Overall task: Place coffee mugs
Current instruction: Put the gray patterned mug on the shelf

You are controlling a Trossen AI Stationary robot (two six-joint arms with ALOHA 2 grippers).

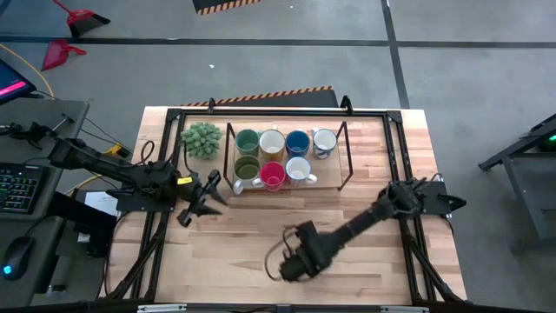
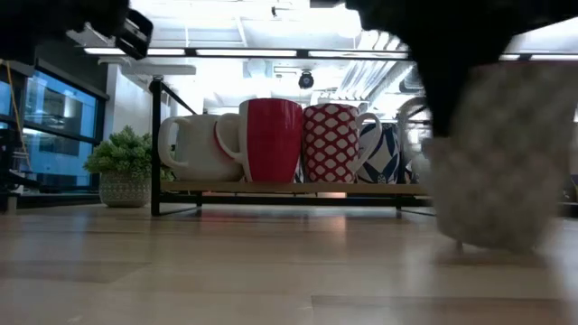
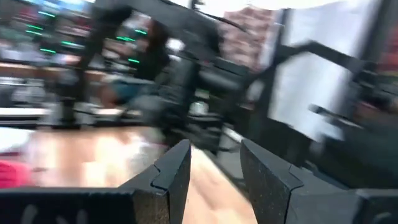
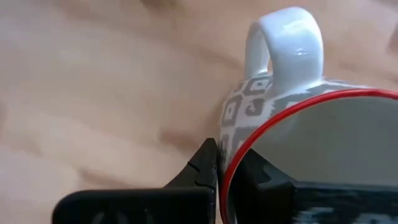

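Right gripper (image 4: 217, 177): pinched the rim of a patterned mug (image 4: 298, 118), one finger outside the wall, one inside; in front of the rack, well apart from it.
Patterned mug: white glossy ceramic with grey squares, red rim, looped handle; the low view showed it (image 2: 501, 162) just above the table (image 1: 234, 252).
Left gripper (image 1: 204, 198): fingers spread, holding nothing; near the rack's left front corner.
Rack (image 1: 343, 156): black metal frame over a wooden base, holding seven round mugs in two rows.
Mugs in rack: red mug (image 1: 273, 175), blue mug (image 1: 298, 142), two green, three white.
Plant (image 1: 201, 139): spiky, green, potted, just left of the rack.
Table: pale wood planks.
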